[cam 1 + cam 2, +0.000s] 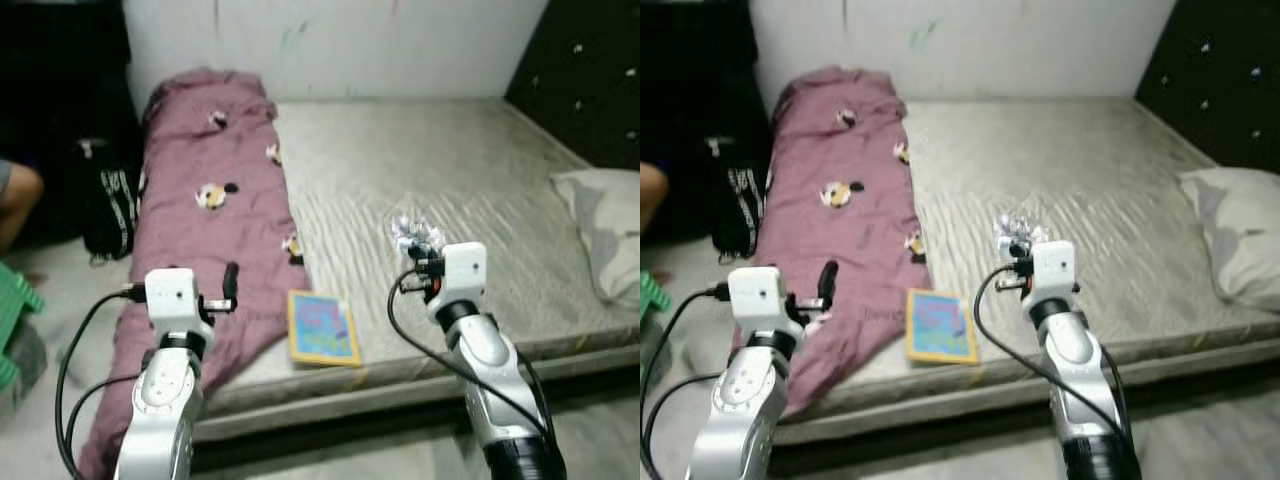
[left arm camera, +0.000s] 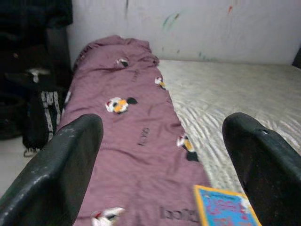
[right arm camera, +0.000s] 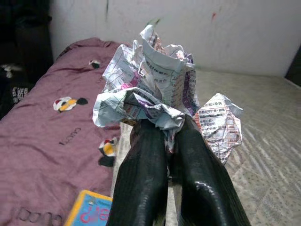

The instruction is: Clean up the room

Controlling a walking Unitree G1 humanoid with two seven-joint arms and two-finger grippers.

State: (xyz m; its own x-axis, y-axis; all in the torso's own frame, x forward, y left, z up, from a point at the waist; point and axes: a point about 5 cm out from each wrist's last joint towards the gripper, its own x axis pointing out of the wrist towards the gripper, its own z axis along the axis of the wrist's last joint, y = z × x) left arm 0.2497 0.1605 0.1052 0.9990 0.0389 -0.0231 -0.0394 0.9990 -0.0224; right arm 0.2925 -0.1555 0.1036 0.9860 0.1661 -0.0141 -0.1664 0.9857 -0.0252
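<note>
Right gripper (image 3: 162, 136) clenched on crumpled paper (image 3: 150, 84), judged light, soft and crushable, best pinched at its bulk, above the mattress (image 1: 480, 170) front edge; left gripper (image 2: 164, 155) released.

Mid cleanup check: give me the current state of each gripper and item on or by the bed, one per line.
Right gripper: shut on the crumpled paper, held above the mattress.
Left gripper: open, holding nothing, over the purple blanket.
Purple blanket: bunched in a long narrow strip along the mattress's left side.
Book: closed, flat near the front edge.
Pillow: lying at the right edge.
</note>
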